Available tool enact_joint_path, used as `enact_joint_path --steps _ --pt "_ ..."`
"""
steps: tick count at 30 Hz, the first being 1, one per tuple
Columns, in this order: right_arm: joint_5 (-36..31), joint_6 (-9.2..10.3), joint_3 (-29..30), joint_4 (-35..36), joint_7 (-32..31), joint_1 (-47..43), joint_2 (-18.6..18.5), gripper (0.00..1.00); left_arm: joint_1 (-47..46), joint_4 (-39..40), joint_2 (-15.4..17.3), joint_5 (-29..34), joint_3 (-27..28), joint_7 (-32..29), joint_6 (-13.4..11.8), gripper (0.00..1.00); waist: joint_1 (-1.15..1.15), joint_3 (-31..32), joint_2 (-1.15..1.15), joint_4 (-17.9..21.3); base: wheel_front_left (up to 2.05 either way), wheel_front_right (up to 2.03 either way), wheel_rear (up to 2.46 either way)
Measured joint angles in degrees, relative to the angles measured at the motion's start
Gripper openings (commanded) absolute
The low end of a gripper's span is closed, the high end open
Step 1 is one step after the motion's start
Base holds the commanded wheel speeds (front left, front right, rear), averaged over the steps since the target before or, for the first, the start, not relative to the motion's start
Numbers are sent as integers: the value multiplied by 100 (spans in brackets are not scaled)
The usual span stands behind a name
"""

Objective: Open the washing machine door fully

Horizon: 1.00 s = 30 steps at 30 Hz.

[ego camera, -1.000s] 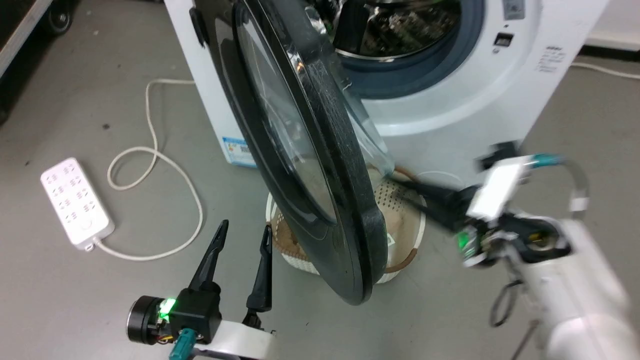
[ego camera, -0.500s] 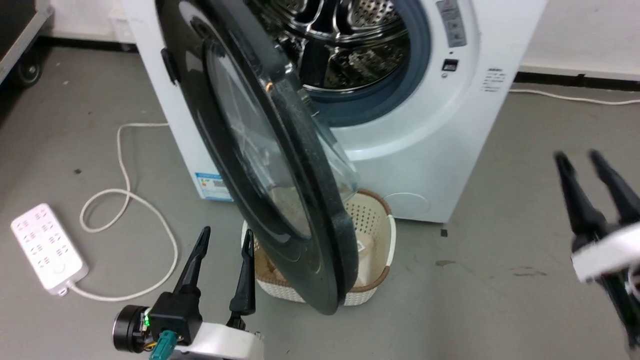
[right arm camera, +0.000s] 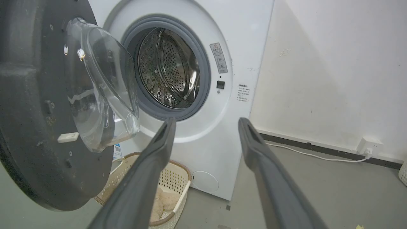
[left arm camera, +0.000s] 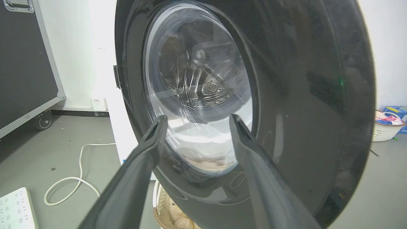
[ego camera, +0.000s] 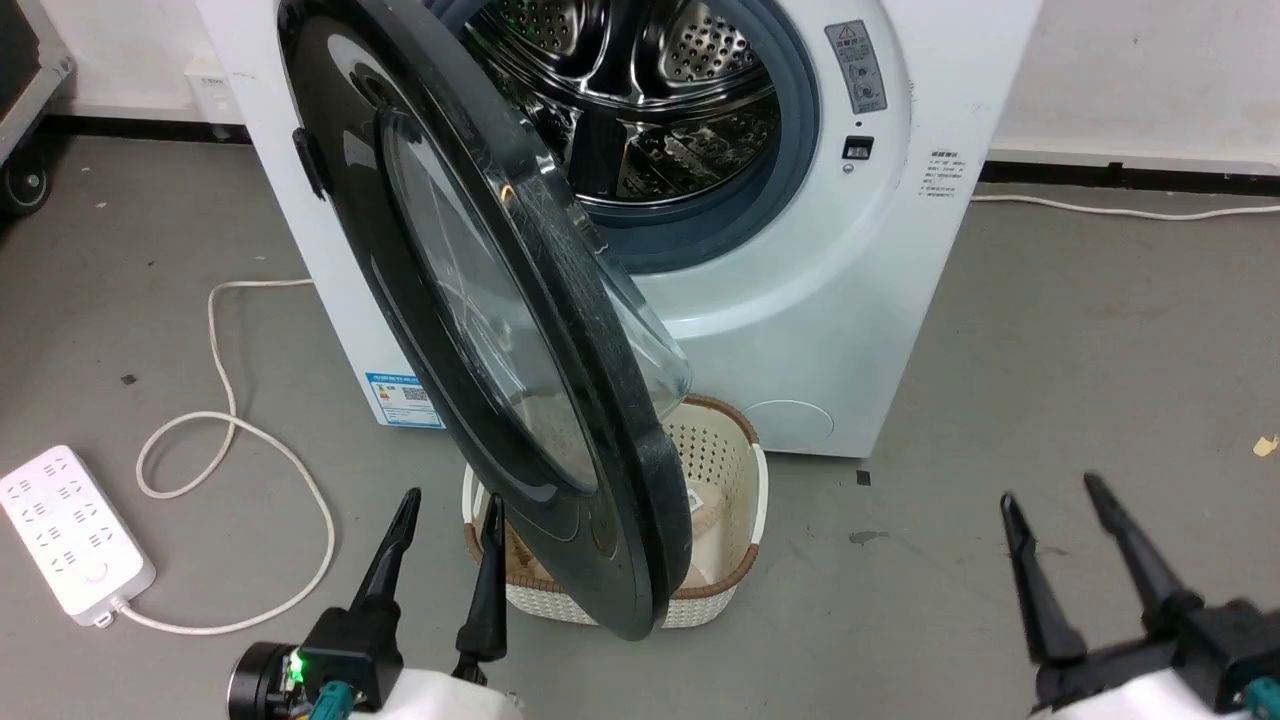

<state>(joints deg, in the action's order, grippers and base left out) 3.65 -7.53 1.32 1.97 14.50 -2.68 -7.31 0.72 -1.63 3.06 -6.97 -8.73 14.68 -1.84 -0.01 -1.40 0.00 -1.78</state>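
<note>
just ahead of l. gripper (ego camera: 452, 497), fingers spread, the washing machine door (ego camera: 480, 330) is seen half swung, outer face twd it; r. gripper (ego camera: 1050, 490), also spread, is seen well apart.

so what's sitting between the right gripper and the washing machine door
Head view: bare grey floor, then the white basket under the washing machine door; the right gripper hangs open, touching neither.

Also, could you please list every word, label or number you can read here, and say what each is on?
Nothing is legible.
The warning sticker on the machine front: a triangle sign, text too small.
The printed lines right of it: too small.
The blue label low on the machine's left: blurred.
</note>
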Motion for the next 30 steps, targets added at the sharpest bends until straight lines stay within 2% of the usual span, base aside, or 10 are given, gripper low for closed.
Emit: enact_joint_path --steps 5,16,17,18,19,24,25,30 --pt "-81 0 51 21 22 -269 256 100 62 -45 -1 73 4 0 -2 100 0 77 0 1 0 0 0" --pt "-60 0 115 34 24 -315 383 100 142 -69 -7 135 -43 0 1 100 1 84 0 79 0 0 0" --pt "-55 0 115 31 24 -315 386 100 142 -69 -7 135 -52 0 2 80 1 80 0 80 0 0 0" --pt "-51 0 112 30 24 -314 387 100 142 -71 -7 134 -74 0 30 6 1 73 0 79 0 0 0" --pt "-41 0 111 29 24 -311 391 100 142 -80 -7 134 -105 0 77 0 1 65 0 76 0 0 0" --pt "-13 0 90 1 24 -294 403 100 132 34 -16 125 -129 0 118 0 1 41 0 61 0 0 0" --pt "-2 0 100 -23 24 -291 412 100 10 419 -18 52 -32 0 23 0 1 38 0 57 0 0 0" --pt "32 0 137 -66 24 -288 414 100 -502 1351 -18 -99 29 2 -211 0 1 73 0 55 0 0 0"
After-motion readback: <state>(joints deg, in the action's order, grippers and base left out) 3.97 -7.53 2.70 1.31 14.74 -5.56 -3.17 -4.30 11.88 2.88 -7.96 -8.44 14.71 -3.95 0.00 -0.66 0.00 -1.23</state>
